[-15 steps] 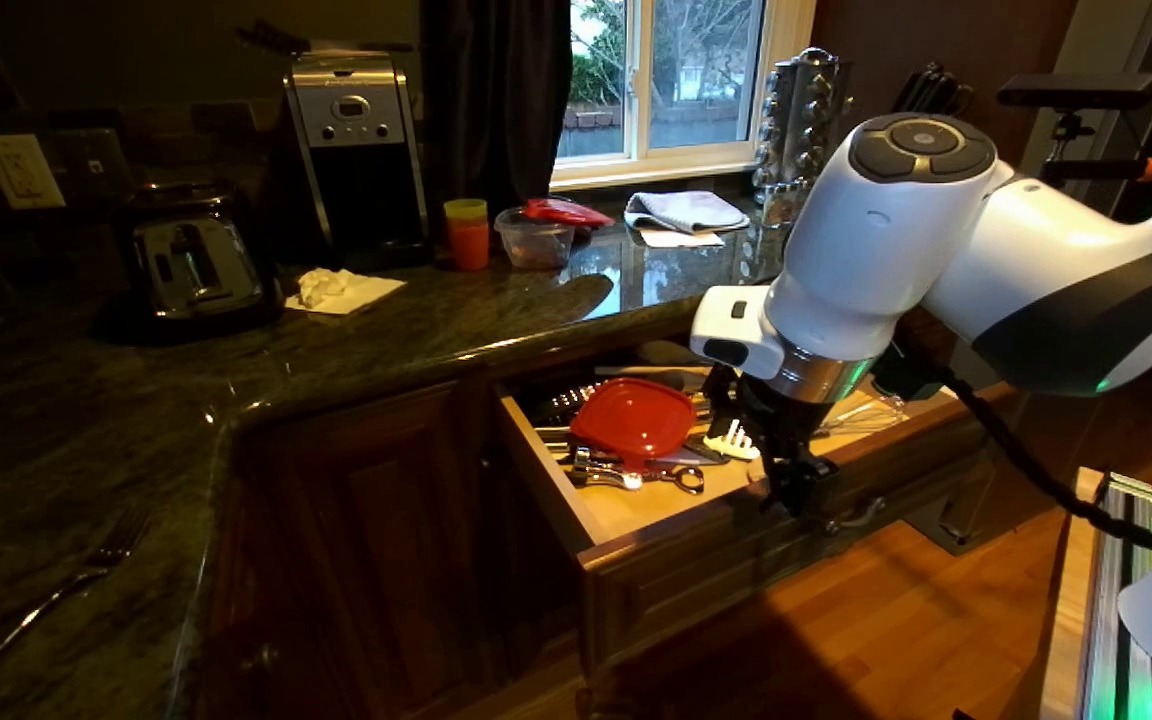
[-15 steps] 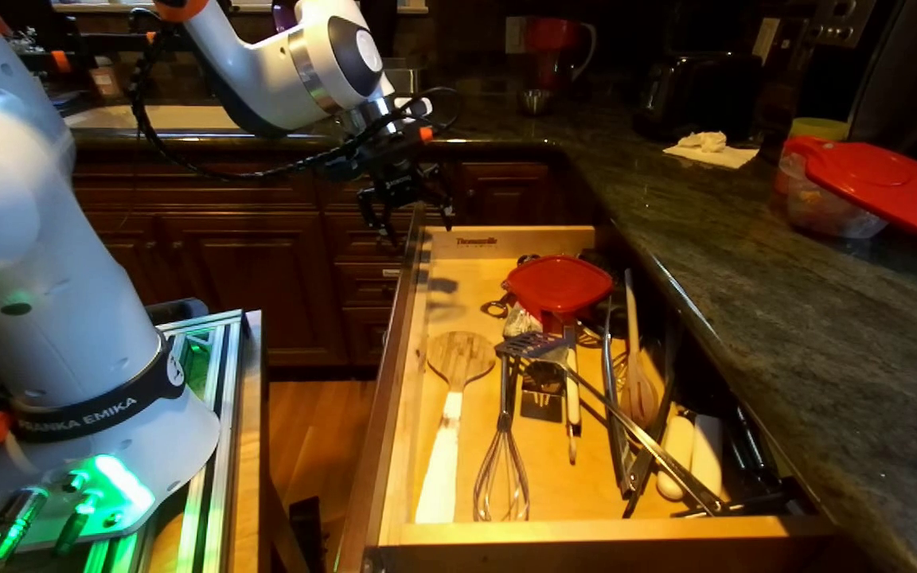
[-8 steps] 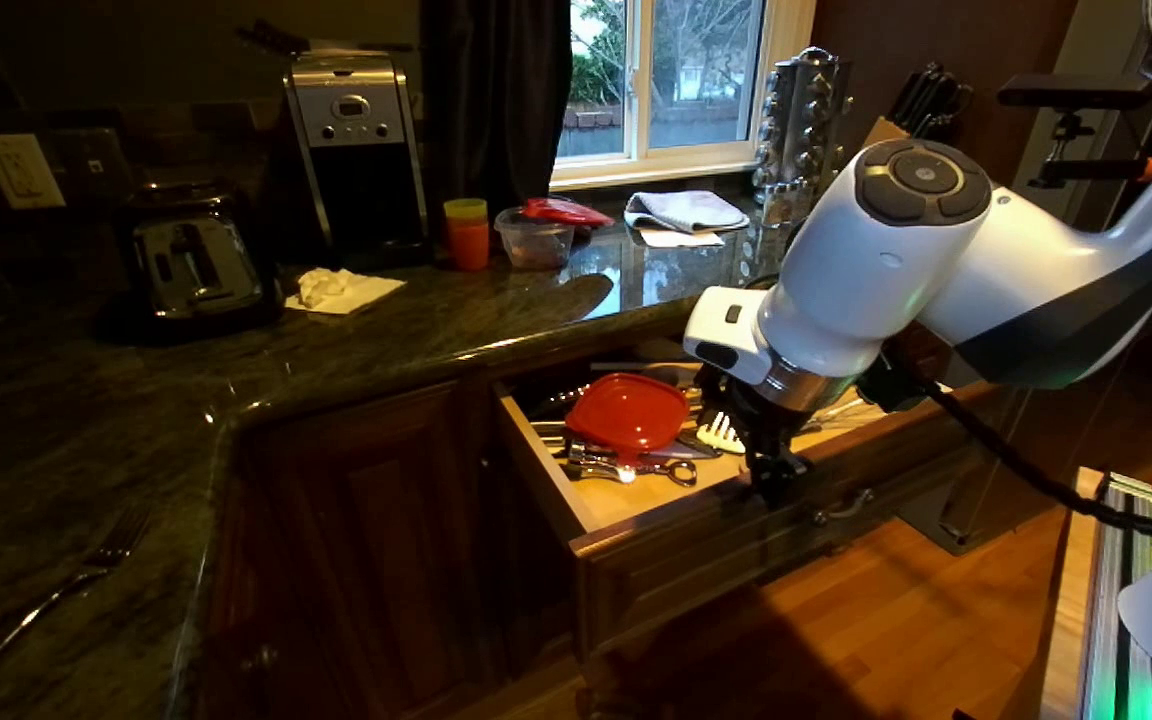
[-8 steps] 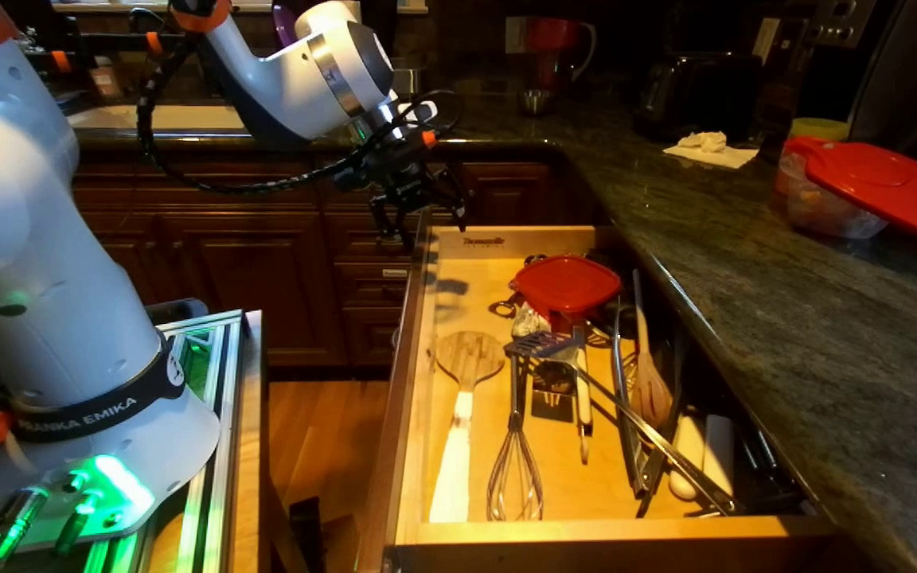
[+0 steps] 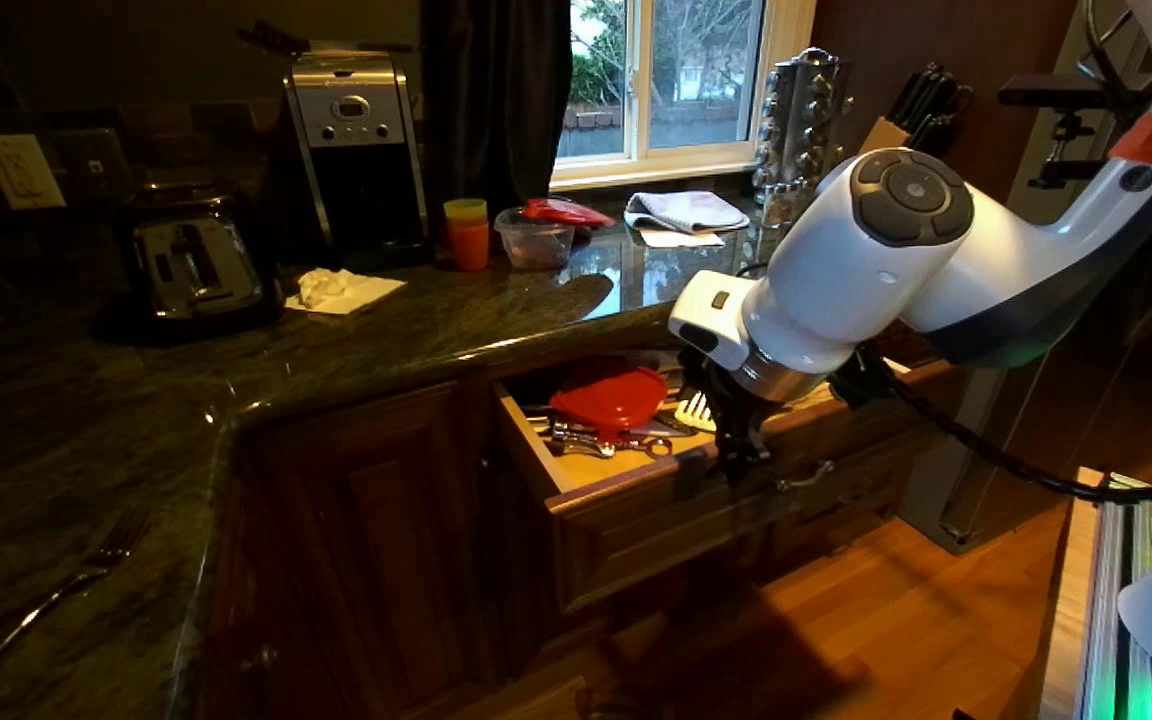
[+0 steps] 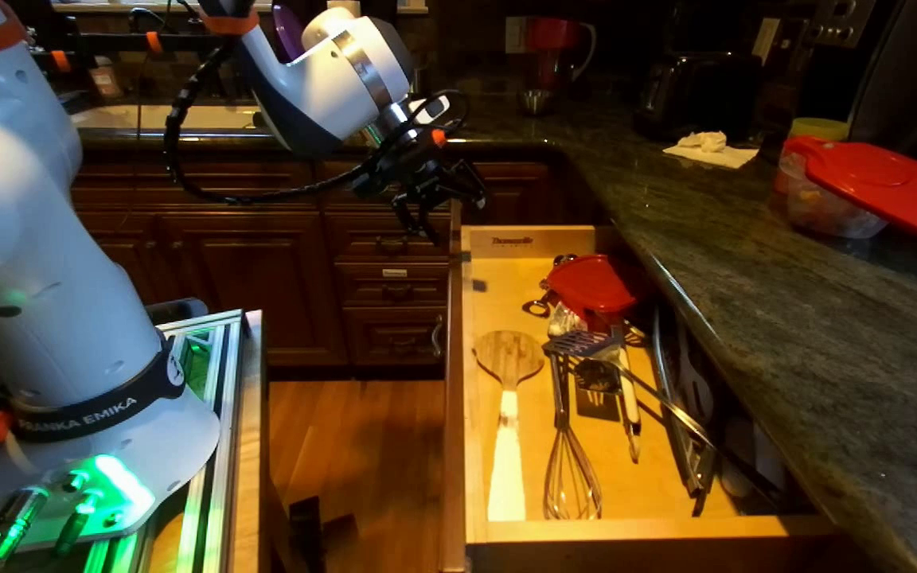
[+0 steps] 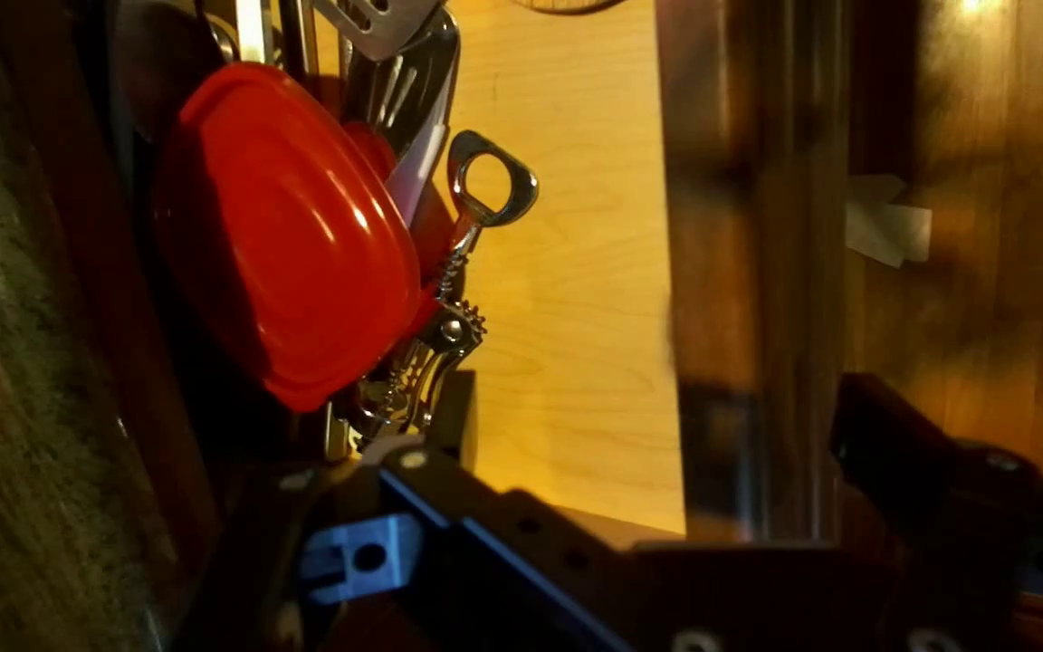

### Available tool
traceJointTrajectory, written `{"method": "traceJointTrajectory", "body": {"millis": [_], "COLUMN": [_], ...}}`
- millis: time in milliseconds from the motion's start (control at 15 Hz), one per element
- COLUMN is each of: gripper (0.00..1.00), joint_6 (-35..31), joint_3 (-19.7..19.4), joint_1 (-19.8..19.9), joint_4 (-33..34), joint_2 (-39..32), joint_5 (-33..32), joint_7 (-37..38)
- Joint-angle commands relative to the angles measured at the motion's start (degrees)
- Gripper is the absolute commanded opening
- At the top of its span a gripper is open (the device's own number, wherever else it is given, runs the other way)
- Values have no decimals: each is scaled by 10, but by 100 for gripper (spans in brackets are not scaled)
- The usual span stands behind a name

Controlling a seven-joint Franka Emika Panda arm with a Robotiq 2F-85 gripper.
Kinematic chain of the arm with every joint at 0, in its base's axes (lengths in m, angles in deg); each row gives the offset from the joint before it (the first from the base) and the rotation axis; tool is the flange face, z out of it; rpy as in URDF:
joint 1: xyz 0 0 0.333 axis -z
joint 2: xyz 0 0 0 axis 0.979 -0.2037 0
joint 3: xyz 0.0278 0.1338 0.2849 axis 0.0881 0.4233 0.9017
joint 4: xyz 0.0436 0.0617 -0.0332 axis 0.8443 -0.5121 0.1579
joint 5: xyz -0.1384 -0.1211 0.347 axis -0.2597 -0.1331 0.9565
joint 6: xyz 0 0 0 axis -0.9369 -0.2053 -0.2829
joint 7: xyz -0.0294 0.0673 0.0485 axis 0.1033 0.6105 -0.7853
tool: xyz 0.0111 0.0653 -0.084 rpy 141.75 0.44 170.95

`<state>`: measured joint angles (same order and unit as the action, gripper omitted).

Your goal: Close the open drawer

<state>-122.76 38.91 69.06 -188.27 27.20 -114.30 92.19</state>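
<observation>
The drawer [image 5: 636, 545] stands partly out of the cabinet under the counter, and its pale inner box shows in an exterior view [image 6: 526, 298]. Inside lie a red plastic piece [image 6: 594, 282], a whisk [image 6: 572, 473], a wooden paddle [image 6: 509, 358] and other utensils. My gripper [image 5: 741, 462] is at the top edge of the drawer front, also seen in an exterior view [image 6: 456, 217]. In the wrist view the gripper [image 7: 662, 412] is open, with one finger on the inner side and one on the outer side of the drawer front [image 7: 757, 272]. Finger contact is unclear.
The dark stone counter [image 6: 713, 294] overhangs the back part of the drawer. A clear container [image 5: 536, 240], a cup [image 5: 467, 235] and a toaster [image 5: 198, 255] stand on it. Dark drawer fronts [image 6: 395, 282] adjoin at a right angle.
The drawer has slid inward toward the cabinet, and more of its contents are now under the counter. My gripper has moved with the drawer front in the same direction, staying open.
</observation>
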Motion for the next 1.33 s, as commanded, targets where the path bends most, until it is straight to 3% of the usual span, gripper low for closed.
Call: {"method": "traceJointTrajectory", "body": {"millis": [0,200,667,1133,1267], "gripper": [100,100,100,100,100], "joint_6": [0,0,78,93,96], "joint_3": [0,0,0,-32,-37], "joint_1": [0,0,3,-12,-12], "joint_4": [0,0,54,76,88], "joint_2": [0,-1,-16,-72,-87], "joint_5": [0,-1,-184,-184,-210], "joint_7": [0,1,125,140,157]}}
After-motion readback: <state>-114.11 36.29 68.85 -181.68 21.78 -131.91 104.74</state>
